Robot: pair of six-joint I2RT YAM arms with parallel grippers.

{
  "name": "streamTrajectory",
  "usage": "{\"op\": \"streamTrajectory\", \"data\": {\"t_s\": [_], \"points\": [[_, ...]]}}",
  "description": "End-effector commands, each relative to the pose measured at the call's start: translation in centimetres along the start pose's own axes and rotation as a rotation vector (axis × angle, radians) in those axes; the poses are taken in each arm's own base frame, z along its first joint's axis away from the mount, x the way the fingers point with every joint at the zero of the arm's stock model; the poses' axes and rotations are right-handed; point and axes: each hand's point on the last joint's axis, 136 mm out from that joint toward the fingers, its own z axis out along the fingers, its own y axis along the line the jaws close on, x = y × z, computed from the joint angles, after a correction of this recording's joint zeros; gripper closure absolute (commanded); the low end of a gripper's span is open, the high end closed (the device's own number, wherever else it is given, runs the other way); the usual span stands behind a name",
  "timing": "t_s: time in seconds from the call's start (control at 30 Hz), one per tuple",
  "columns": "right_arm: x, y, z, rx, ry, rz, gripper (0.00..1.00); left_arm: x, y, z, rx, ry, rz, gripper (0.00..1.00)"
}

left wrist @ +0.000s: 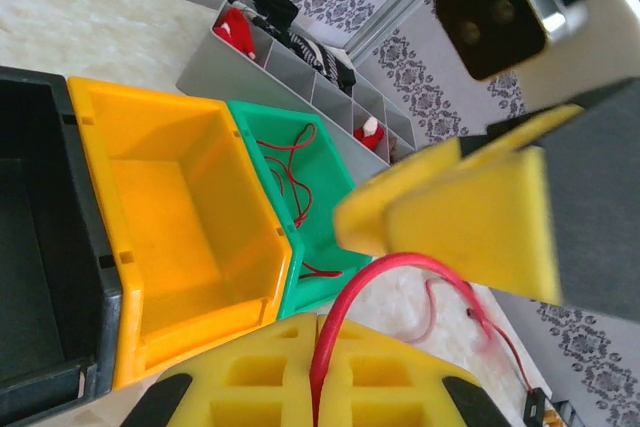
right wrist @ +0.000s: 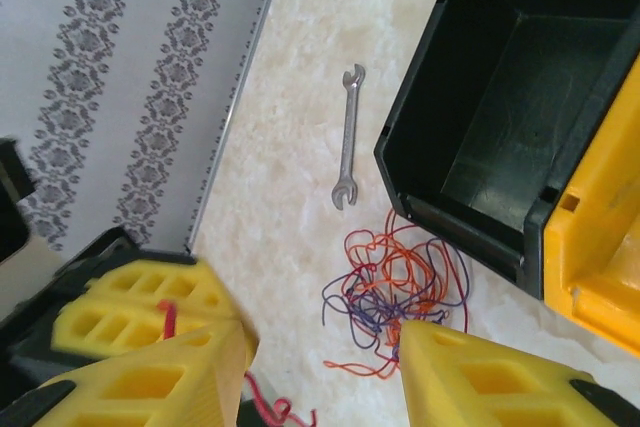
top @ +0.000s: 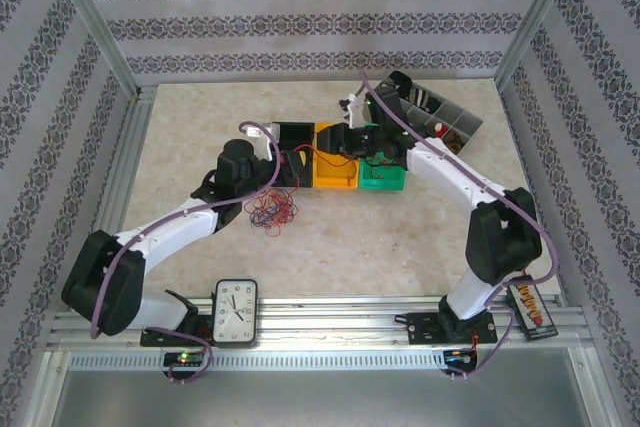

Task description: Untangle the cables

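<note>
left gripper (left wrist: 320, 347): closed, red wire (left wrist: 400, 265) pinched between the pads | right gripper (right wrist: 322, 332): fingers held well apart, nothing clamped | tangle (top: 272, 209) of red, orange and blue cables: laid mid-tabletop, just at the near side of the black bin (top: 295, 135) | more red wire is seen in the green bin (left wrist: 312, 292)

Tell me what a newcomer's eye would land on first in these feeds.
Probably the red cable clamped in the left gripper, arching up close to the green bin. Next comes the red, orange and blue tangle, lying loose on the table right by a corner of the black bin. A small spanner lies on the table beside that bin.
</note>
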Motion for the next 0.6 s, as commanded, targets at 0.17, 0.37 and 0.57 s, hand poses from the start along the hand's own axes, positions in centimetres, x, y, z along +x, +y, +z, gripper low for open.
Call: {"op": "streamTrajectory", "data": {"t_s": [0.17, 0.37, 0.57], "points": [[0.6, 2.5, -1.1, -0.127, -0.009, 0.011, 0.55, -4.1, -1.1, 1.1, 0.078, -0.132, -0.074, 1.00], [1.5, 2.3, -1.1, -0.133, -0.004, 0.020, 0.55, -5.0, -0.2, 1.7, 0.061, -0.189, -0.133, 1.00], [2.5, 2.3, -0.1, -0.118, 0.017, 0.012, 0.54, -5.6, -0.6, 2.6, 0.091, -0.196, -0.160, 1.00]]}}
